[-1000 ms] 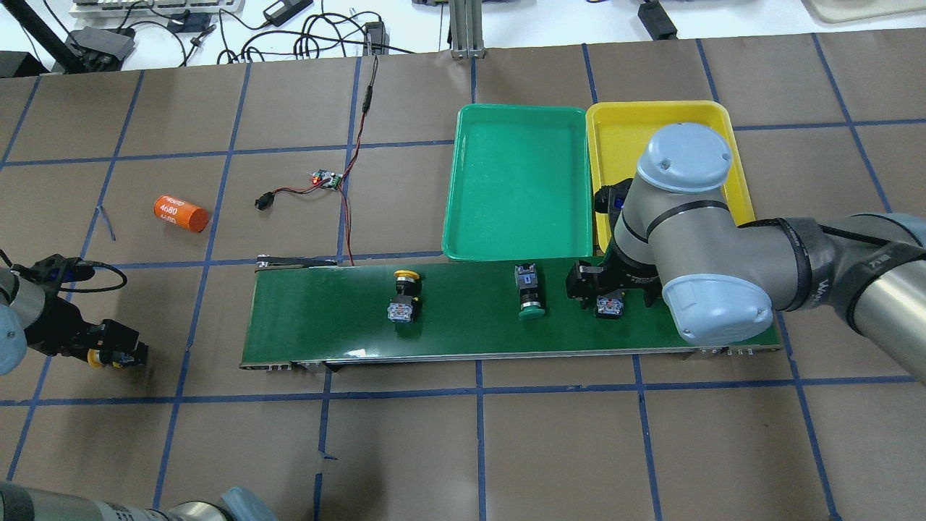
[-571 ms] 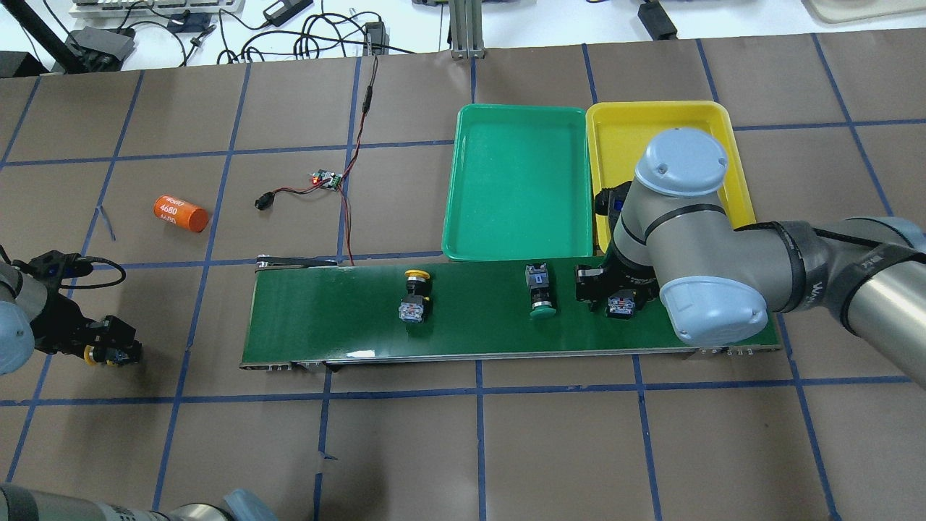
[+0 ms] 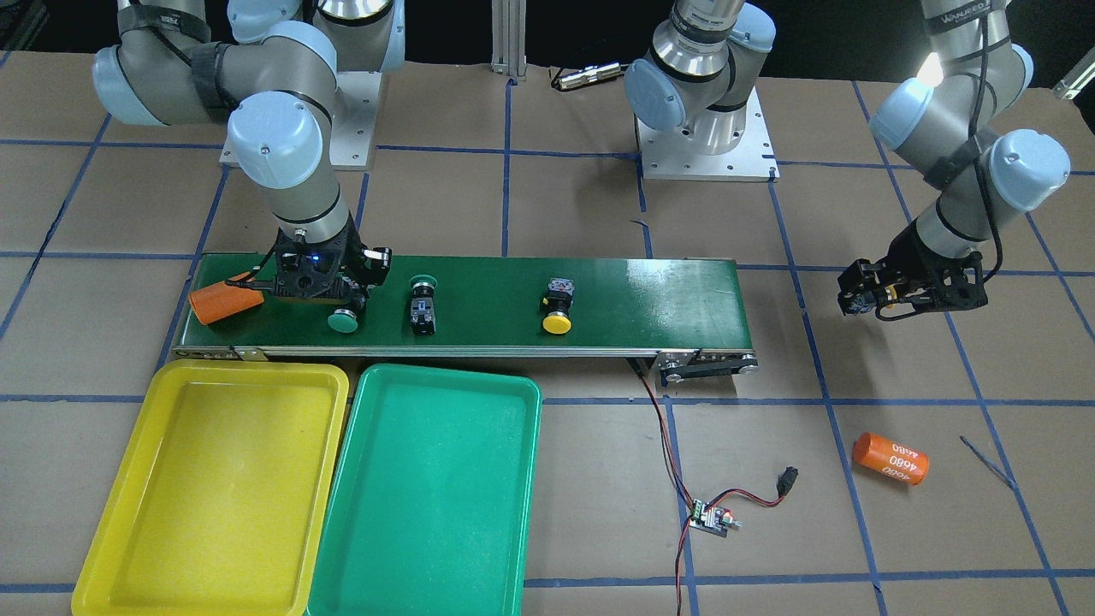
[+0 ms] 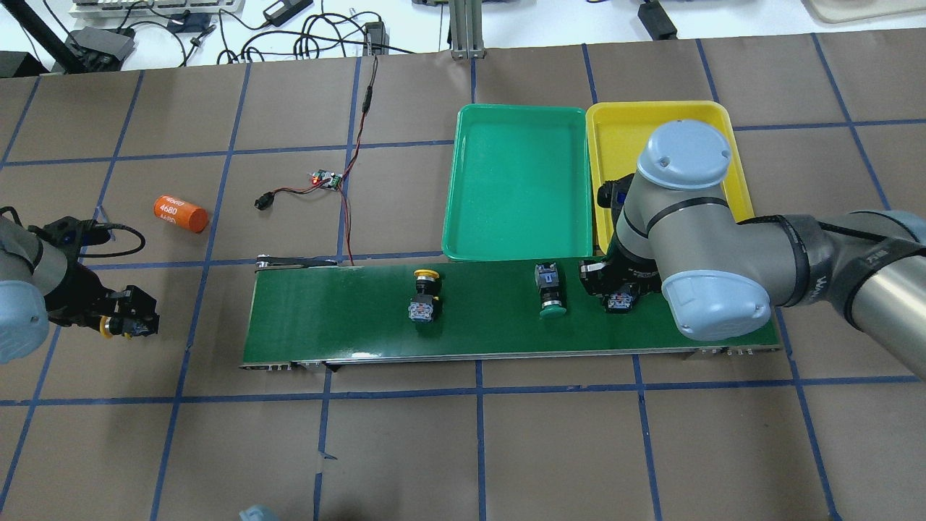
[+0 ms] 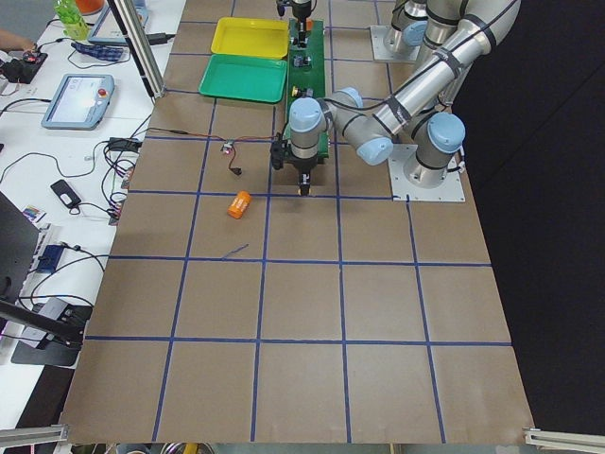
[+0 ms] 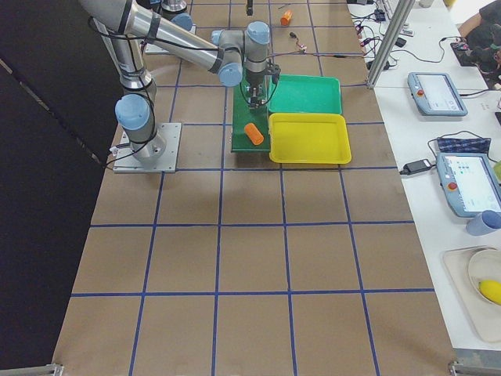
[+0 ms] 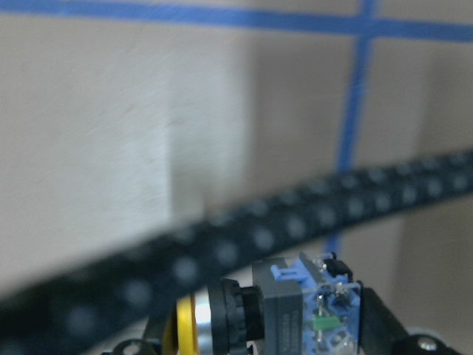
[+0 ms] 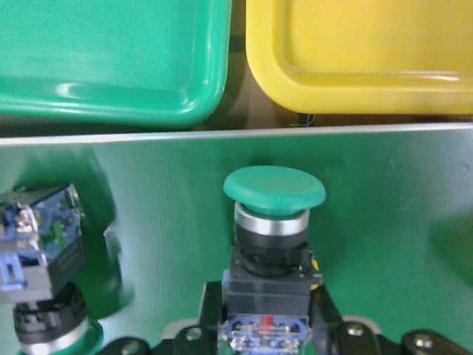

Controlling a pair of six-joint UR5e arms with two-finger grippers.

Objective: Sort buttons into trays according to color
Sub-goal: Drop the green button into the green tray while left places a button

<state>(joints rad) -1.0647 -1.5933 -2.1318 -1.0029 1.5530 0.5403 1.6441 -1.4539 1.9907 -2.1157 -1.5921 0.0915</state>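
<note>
My right gripper (image 4: pixel 619 291) sits low over the belt, shut on a green button (image 8: pixel 273 188) whose cap (image 3: pixel 343 320) points at the trays. Another green button (image 4: pixel 550 293) and a yellow button (image 4: pixel 425 289) lie loose on the dark-green belt (image 4: pixel 340 318). Off the belt's far end, my left gripper (image 4: pixel 124 325) hangs over the table, shut on a second yellow button (image 7: pixel 295 310). The green tray (image 4: pixel 517 181) and yellow tray (image 4: pixel 615 130) lie side by side beyond the belt with nothing in them; my right arm covers part of the yellow one.
An orange cylinder (image 3: pixel 224 301) lies on the belt beside my right gripper. Another orange cylinder (image 4: pixel 181 213) rests on the table near my left arm. A small circuit board (image 4: pixel 327 179) with red and black wires runs to the belt's end.
The loose buttons have ridden the belt to the right. My right gripper has closed on its green button. My left gripper has moved forward and toward the belt with the yellow button.
</note>
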